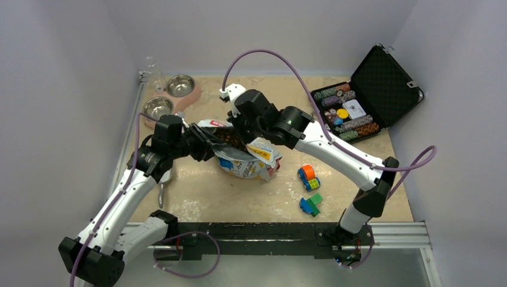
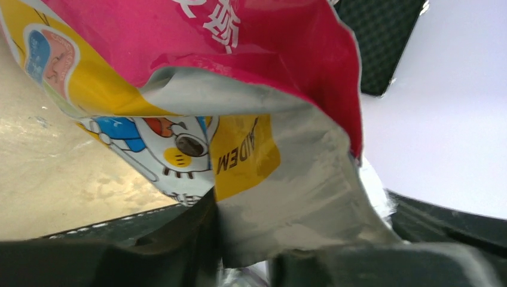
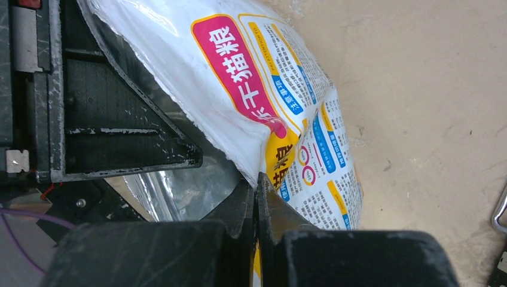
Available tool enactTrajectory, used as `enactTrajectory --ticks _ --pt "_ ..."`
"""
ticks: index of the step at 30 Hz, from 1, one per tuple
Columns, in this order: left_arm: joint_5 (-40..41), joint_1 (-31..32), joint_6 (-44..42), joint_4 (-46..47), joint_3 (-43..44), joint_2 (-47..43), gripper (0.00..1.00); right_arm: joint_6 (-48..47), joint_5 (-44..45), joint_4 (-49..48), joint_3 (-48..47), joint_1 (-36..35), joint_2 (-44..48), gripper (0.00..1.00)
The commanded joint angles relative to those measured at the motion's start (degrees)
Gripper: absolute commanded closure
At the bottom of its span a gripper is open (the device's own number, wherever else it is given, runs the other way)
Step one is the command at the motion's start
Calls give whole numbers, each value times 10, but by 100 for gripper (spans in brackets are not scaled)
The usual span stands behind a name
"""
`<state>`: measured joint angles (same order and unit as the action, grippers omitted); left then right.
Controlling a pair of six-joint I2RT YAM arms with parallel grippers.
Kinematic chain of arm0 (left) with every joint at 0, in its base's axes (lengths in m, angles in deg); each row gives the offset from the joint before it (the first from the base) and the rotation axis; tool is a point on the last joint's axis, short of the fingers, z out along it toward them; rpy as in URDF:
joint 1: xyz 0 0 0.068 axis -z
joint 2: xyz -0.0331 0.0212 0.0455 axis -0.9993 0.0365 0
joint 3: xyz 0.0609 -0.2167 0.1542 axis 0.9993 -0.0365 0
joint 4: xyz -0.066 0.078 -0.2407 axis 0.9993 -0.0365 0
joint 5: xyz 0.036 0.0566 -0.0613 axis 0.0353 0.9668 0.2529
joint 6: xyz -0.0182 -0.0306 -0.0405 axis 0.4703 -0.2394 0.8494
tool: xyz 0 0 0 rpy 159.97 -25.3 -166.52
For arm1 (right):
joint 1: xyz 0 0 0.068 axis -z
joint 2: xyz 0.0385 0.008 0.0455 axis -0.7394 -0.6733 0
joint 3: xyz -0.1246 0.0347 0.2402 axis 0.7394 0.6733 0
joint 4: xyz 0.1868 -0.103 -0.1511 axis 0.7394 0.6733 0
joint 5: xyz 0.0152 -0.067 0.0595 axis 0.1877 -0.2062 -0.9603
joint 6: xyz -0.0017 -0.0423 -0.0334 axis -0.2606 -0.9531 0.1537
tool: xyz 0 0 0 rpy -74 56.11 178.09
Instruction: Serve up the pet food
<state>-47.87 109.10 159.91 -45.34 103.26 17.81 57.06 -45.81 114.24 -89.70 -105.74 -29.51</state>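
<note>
The crinkly white, yellow and red pet food bag (image 1: 248, 158) lies mid-table with its mouth held open between both grippers. Dark brown kibble (image 1: 231, 138) shows inside the mouth. My left gripper (image 1: 206, 143) is closing on the bag's left rim; in the left wrist view the silver inner flap (image 2: 287, 197) runs down between its fingers (image 2: 179, 245). My right gripper (image 1: 242, 127) is shut on the bag's far rim; in the right wrist view its fingertips (image 3: 242, 200) pinch the printed edge of the bag (image 3: 263, 95).
A pink stand with two steel bowls (image 1: 170, 95) sits at the back left. An open black case of poker chips (image 1: 359, 107) is at the back right. Toy blocks (image 1: 309, 177) (image 1: 311, 204) lie right of the bag. A metal utensil (image 1: 161, 192) lies by the left arm.
</note>
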Motion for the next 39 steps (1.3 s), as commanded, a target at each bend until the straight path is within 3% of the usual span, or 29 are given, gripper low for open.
enactTrajectory --ticks 1,4,7,10,14,17,20,27,32,34,36,39 --pt "-12 5 -7 -20 21 23 81 26 21 12 -72 -10 24 100" --pt "-18 6 -76 -96 45 -4 100 2 108 52 -117 38 10 100" --pt "-1 6 -164 -179 60 -78 100 -5 88 87 -163 116 12 100" --pt "-28 6 -180 -207 42 -137 100 -48 50 61 -144 126 39 100" --pt "-89 6 -129 -150 26 -144 100 -46 3 32 -80 112 75 100" --pt "-81 6 -103 -111 65 -132 100 -20 -23 24 -53 111 89 100" --pt "-68 5 -98 -78 122 -84 100 -3 -15 25 -73 114 74 100" --pt "-91 6 -74 -20 317 139 100 -31 57 129 -369 194 -53 100" --pt "-108 6 -80 -22 499 294 100 -70 30 38 -345 290 -21 100" --pt "-126 6 -84 -5 568 354 100 -118 36 0 -348 301 -17 100" --pt "-130 3 -116 -62 667 408 100 -141 30 -21 -351 301 -16 100" --pt "-121 0 -163 -119 673 428 100 -132 16 -21 -298 291 1 100"
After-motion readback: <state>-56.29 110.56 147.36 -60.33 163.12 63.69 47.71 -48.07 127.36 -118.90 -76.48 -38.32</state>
